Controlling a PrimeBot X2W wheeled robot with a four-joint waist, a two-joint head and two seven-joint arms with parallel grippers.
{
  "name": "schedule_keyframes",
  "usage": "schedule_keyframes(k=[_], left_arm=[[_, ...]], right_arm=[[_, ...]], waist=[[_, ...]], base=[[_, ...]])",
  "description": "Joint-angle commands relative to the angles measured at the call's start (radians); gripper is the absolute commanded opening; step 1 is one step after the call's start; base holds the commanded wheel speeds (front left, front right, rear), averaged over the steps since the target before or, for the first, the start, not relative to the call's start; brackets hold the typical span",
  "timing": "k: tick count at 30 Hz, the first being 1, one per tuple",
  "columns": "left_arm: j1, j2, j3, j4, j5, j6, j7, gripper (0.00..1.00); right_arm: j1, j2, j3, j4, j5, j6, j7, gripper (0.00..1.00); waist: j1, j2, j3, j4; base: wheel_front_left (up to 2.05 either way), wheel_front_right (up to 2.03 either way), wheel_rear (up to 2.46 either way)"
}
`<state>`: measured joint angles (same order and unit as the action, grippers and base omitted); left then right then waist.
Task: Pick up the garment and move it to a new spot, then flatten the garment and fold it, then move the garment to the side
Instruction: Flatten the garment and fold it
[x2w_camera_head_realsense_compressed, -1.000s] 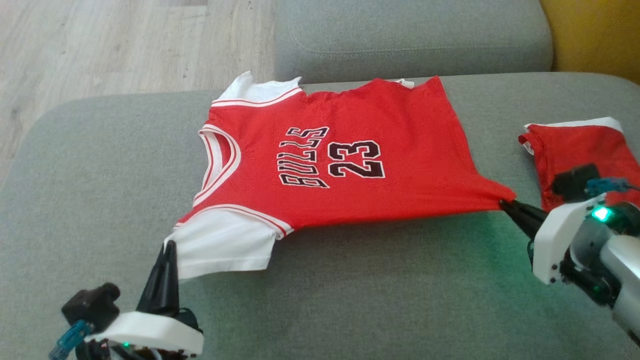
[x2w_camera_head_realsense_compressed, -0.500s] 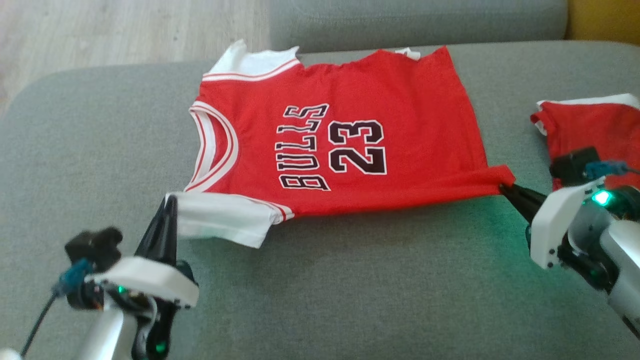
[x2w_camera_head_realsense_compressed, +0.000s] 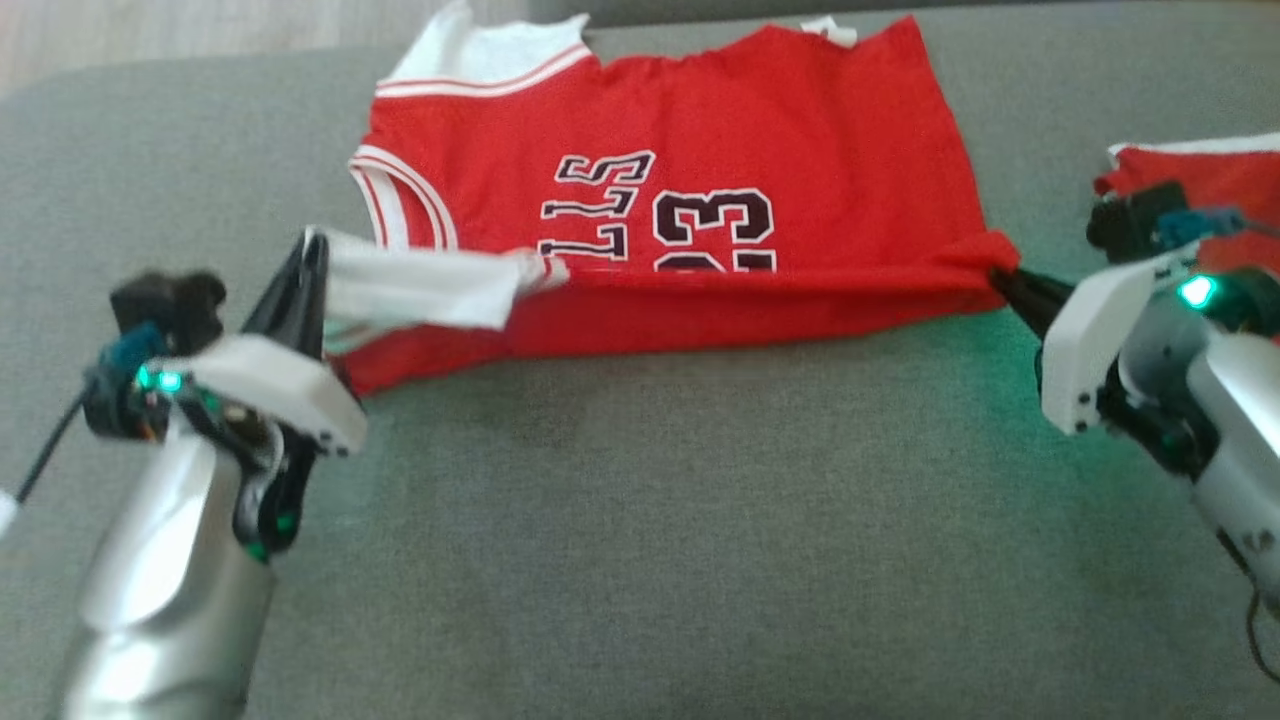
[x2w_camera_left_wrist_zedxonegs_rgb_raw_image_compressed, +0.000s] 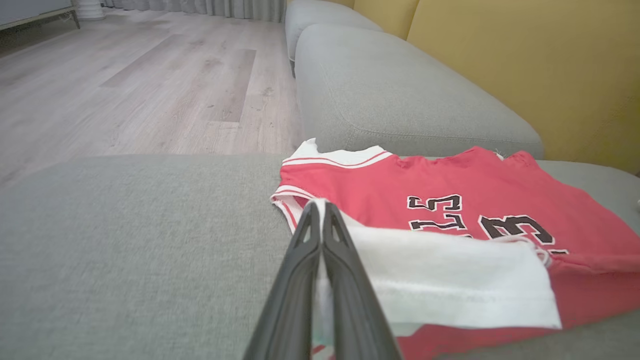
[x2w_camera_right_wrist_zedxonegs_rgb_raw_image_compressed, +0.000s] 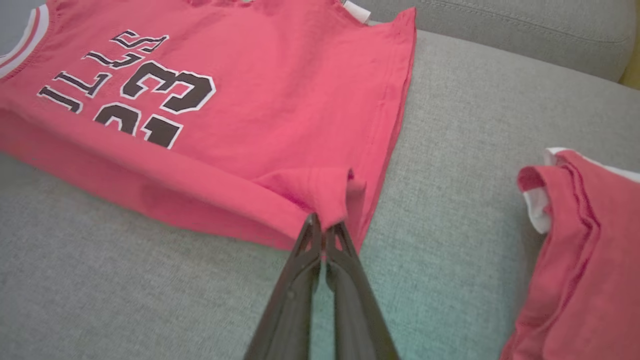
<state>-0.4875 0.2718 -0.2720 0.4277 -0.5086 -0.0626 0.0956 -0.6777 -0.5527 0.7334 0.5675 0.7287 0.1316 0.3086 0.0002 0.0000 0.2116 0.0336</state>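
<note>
The garment (x2w_camera_head_realsense_compressed: 700, 130) is a red basketball jersey with white sleeves and black lettering, lying on the grey sofa seat (x2w_camera_head_realsense_compressed: 650, 520). Its near edge is lifted and rolled back over the print, hiding the lower half of the "23". My left gripper (x2w_camera_head_realsense_compressed: 312, 245) is shut on the white sleeve (x2w_camera_head_realsense_compressed: 420, 285); in the left wrist view that gripper (x2w_camera_left_wrist_zedxonegs_rgb_raw_image_compressed: 320, 205) pinches the sleeve's (x2w_camera_left_wrist_zedxonegs_rgb_raw_image_compressed: 450, 280) edge. My right gripper (x2w_camera_head_realsense_compressed: 995, 280) is shut on the garment's red hem corner, seen close in the right wrist view where the gripper (x2w_camera_right_wrist_zedxonegs_rgb_raw_image_compressed: 322, 222) pinches bunched red cloth (x2w_camera_right_wrist_zedxonegs_rgb_raw_image_compressed: 310, 187).
A second red and white folded garment (x2w_camera_head_realsense_compressed: 1210, 170) lies on the seat at the far right, close behind my right wrist (x2w_camera_right_wrist_zedxonegs_rgb_raw_image_compressed: 585, 250). A grey cushion (x2w_camera_left_wrist_zedxonegs_rgb_raw_image_compressed: 400, 95) and yellow backrest (x2w_camera_left_wrist_zedxonegs_rgb_raw_image_compressed: 525, 65) stand behind. Wooden floor (x2w_camera_left_wrist_zedxonegs_rgb_raw_image_compressed: 125, 85) lies beyond the seat's left end.
Both grippers have lifted the jersey's near edge and carried it away from me, folding it over the print. The head camera has tilted down, so the whole picture shifted.
</note>
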Motion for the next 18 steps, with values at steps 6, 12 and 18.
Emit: schedule_keyframes(k=[6, 12, 18], left_arm=[[-0.165, 0.045, -0.013, 0.080, 0.033, -0.028, 0.013, 0.00], [-0.317, 0.030, 0.004, 0.175, 0.052, -0.009, -0.094, 1.00], [-0.391, -0.001, 0.063, 0.222, 0.038, 0.021, -0.293, 1.00]], right_arm=[[-0.099, 0.010, 0.003, 0.036, -0.021, -0.001, 0.003, 0.00], [-0.203, 0.064, -0.082, 0.147, -0.079, -0.001, -0.157, 1.00], [-0.241, 0.118, -0.152, 0.238, -0.154, -0.001, -0.367, 1.00]], waist=[[-0.0002, 0.0000, 0.063, -0.021], [-0.0002, 0.0000, 0.104, -0.029], [-0.0002, 0.0000, 0.091, -0.024]], base=[[0.00, 0.00, 0.00], [0.00, 0.00, 0.00], [0.00, 0.00, 0.00]])
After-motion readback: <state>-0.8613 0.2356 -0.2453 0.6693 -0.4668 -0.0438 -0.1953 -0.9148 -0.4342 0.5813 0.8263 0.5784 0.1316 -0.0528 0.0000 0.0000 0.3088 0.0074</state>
